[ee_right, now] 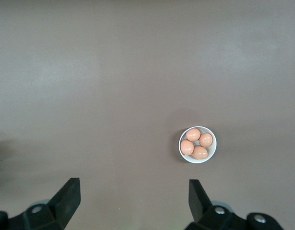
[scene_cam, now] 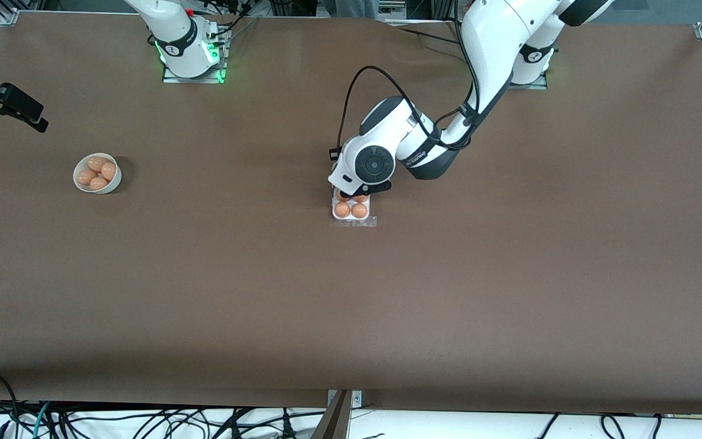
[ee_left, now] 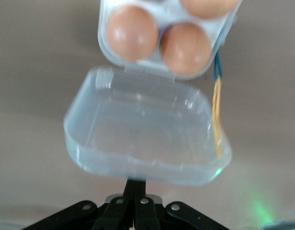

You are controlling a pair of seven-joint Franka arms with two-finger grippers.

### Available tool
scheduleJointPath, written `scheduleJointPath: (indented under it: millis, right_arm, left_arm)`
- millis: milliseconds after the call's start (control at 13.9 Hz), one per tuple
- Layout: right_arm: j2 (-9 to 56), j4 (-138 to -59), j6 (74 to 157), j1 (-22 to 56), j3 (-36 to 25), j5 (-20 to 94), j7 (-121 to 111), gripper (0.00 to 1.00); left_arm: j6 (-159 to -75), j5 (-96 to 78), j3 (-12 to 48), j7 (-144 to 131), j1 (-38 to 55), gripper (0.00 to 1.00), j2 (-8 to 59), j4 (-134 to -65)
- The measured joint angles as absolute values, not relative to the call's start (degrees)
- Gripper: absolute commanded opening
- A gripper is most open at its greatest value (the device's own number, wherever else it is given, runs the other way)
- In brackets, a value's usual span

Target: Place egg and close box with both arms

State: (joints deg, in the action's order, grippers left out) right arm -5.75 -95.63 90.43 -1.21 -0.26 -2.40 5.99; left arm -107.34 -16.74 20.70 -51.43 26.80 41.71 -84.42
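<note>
The box (scene_cam: 334, 214) sits mid-table, its white tray (ee_left: 105, 48) filled with several tan eggs (scene_cam: 359, 210) (ee_left: 133, 32); I cannot tell the placed egg from the rest. Its clear lid (ee_left: 147, 134) stands open, hinged to the tray. My left gripper (scene_cam: 360, 190) (ee_left: 136, 184) is right at the box. Its fingers are shut together and their tips are hidden by the lid's free edge; I cannot see whether they pinch it. My right gripper (scene_cam: 16, 110) (ee_right: 133, 191) waits open and empty over the right arm's end of the table.
A round white bowl (scene_cam: 113, 181) (ee_right: 212, 151) with several more eggs stands toward the right arm's end, near the right gripper. A yellow and blue strand (ee_left: 217, 110) lies beside the box. Brown table (scene_cam: 351, 305) surrounds everything.
</note>
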Motion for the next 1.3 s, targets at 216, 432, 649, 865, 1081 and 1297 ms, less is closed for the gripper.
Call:
scheduleJointPath:
  millis: [216,432,649,865,1081,1297]
  right_arm:
    - [-4.86,-95.65,90.76,-1.2,0.06,-2.4,5.99,1.0]
    - [-4.35,-95.65,90.99,-1.2,0.09,-2.4,5.99,1.0]
    - [-4.33,-95.64,91.07,-1.2,0.09,-2.4,5.99,1.0]
    - [-4.33,-95.63,91.1,-1.2,0.09,-2.4,5.98,1.0]
    - [-4.32,-95.62,91.11,-1.2,0.12,-2.39,5.97,1.0]
    - [-4.3,-95.61,91.13,-1.18,0.54,-2.39,5.95,1.0]
  left_arm:
    - [-108.85,-14.45,19.18,-51.38,26.75,0.06,41.7,-82.44]
    - [-110.48,-13.48,16.71,-51.31,26.71,0.12,41.68,-79.77]
    - [-110.18,-9.79,14.9,-51.24,26.33,0.53,41.52,-76.19]
    - [-103.96,-0.6,14.22,-51.29,25.02,0.95,39.47,-72.5]
    - [-95.38,9.12,14.15,-50.27,22.02,0.99,35.2,-68.57]
    - [-93.08,11.25,14.0,-49.8,17.6,0.99,31.12,-67.28]
